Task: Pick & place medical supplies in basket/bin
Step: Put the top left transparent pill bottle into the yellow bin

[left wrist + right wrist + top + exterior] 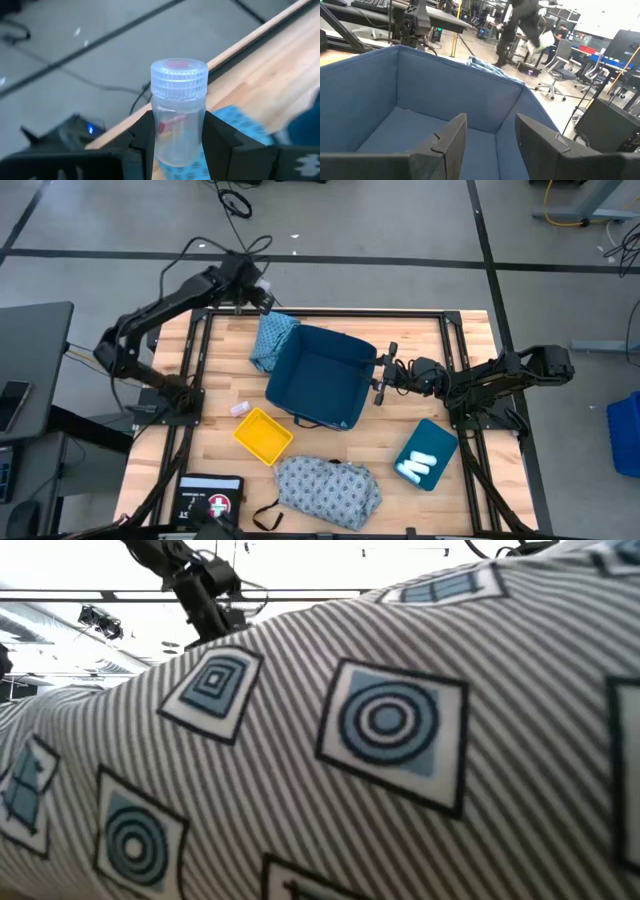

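My left gripper (178, 120) hangs over the table's far edge (262, 298), shut on a small clear vial (179, 85) with a ribbed clear cap and something red inside. Below it, the teal-blue patterned cloth (272, 340) lies against the far left wall of the dark blue basket (320, 375). My right gripper (381, 372) is open at the basket's right rim, its fingers (451, 137) pointing into the basket (395, 100). White rolls (418, 467) lie in a teal bin (437, 438). The grey-blue cloth with a strap (328, 488) lies at the near edge and fills the low view (380, 760). My left gripper pinches the vial's clear body (176, 137) just below the cap between its two fingers. The capped end (179, 75) sticks out past the fingertips. The vial is lifted clear of the table, over the teal-blue cloth.
A yellow tray (263, 435) sits left of the basket's near corner, with a tiny pale packet (240, 409) beside it. A black case with a red cross (210, 498) lies at the near left edge. Desks, chairs and a person (522, 20) show beyond the table.
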`<state>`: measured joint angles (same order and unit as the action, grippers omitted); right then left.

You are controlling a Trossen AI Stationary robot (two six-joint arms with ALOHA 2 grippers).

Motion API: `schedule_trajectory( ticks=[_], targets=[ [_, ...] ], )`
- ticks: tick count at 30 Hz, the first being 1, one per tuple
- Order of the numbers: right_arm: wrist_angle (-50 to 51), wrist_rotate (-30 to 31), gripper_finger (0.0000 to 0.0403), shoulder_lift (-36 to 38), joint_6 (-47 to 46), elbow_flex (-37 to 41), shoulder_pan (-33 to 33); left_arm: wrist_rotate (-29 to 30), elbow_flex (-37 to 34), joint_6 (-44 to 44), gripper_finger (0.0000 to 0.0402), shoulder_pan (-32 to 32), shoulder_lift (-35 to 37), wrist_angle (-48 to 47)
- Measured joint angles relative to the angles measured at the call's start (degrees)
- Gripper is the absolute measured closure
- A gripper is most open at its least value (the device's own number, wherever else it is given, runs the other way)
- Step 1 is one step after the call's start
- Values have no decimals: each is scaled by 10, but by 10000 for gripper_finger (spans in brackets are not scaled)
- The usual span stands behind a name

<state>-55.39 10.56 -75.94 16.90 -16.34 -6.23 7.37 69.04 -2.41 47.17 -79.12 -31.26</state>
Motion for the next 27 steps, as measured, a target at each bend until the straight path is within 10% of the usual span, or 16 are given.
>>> schedule_trajectory(
  ticks=[7,17,27],
  targets=[
    [0,-2,227,0,-1,0,0,-28,-62,14,286,-74,63,131],
    [1,-5,227,0,-12,0,0,-191,-344,-29,286,-194,199,547],
    [1,-16,227,0,-29,0,0,-191,-472,-8,287,-336,307,518]
  ],
)
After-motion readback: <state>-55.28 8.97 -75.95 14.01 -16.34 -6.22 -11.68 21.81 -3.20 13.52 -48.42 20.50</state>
